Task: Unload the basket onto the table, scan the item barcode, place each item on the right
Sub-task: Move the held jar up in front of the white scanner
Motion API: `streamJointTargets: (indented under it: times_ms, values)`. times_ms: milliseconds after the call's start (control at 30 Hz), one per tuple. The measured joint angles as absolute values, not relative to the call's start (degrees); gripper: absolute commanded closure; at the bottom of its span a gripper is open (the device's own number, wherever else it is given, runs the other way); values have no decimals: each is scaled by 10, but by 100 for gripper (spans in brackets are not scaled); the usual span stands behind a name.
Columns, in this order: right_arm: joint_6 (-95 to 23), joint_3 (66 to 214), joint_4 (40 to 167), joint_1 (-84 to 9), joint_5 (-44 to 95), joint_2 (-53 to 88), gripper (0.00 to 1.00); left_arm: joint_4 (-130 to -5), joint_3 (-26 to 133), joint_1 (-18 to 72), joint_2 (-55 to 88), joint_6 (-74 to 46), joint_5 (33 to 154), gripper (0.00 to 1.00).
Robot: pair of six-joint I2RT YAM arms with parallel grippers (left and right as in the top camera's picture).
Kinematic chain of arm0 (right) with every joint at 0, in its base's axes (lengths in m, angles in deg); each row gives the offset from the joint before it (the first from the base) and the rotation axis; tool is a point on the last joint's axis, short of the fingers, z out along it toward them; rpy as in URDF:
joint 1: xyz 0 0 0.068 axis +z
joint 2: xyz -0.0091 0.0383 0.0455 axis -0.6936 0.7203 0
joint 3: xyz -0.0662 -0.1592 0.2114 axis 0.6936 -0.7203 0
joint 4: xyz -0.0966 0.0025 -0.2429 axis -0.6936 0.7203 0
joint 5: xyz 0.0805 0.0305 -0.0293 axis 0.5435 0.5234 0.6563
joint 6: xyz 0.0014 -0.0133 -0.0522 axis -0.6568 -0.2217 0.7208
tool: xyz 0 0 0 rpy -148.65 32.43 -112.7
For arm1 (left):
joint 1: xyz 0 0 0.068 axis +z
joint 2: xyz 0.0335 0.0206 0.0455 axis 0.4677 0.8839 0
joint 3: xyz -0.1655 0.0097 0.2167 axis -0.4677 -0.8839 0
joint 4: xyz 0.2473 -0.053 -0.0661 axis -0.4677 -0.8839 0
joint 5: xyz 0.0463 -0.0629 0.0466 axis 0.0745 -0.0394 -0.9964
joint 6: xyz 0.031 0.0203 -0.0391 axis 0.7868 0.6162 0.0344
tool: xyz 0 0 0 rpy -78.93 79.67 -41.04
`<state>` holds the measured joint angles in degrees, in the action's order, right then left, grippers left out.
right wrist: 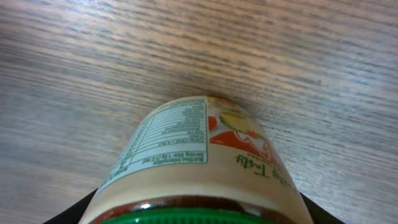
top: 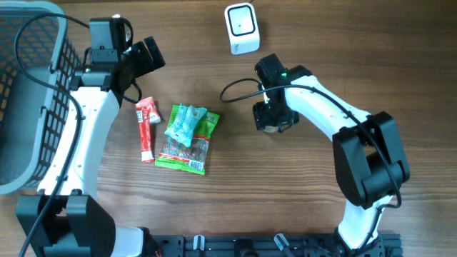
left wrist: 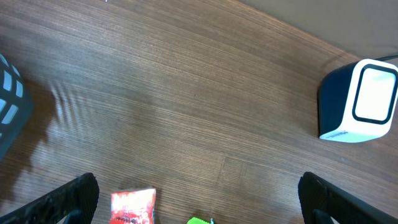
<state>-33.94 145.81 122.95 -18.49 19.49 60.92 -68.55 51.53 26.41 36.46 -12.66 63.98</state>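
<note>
The jar with a green lid and pale printed label [right wrist: 198,163] stands just right of the wooden bench's [top: 407,57] centre, under my right gripper [top: 273,118]. I see its fingers on either side of the lid, and they pinch the jar. The white barcode scanner [top: 241,28] sits near the far edge. My left gripper [top: 145,56] hangs spread wide, beside the grey basket [top: 28,100] at the left edge.

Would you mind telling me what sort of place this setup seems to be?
Most likely a mock shop checkout on a wooden table: a white barcode scanner stands at the far side, a grey mesh basket sits at the left edge, and packaged snacks lie in between.
</note>
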Motion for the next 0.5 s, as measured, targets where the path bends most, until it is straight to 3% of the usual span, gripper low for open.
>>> streamJointTargets:
  times_ms: [33,100,333,500]
  values:
    - [-337,1469,1241,-185,194,606,62,-685,515,264,365,-127,640,0]
    - [-320,1496,1256,-185,191,580,67,-685,515,264,365,-127,640,0]
    - [-297,1537,1247,-185,187,443,67,-686,515,264,365,-126,640,0]
    - [-297,1644,1337,-185,187,446,66,-685,515,264,365,-127,640,0]
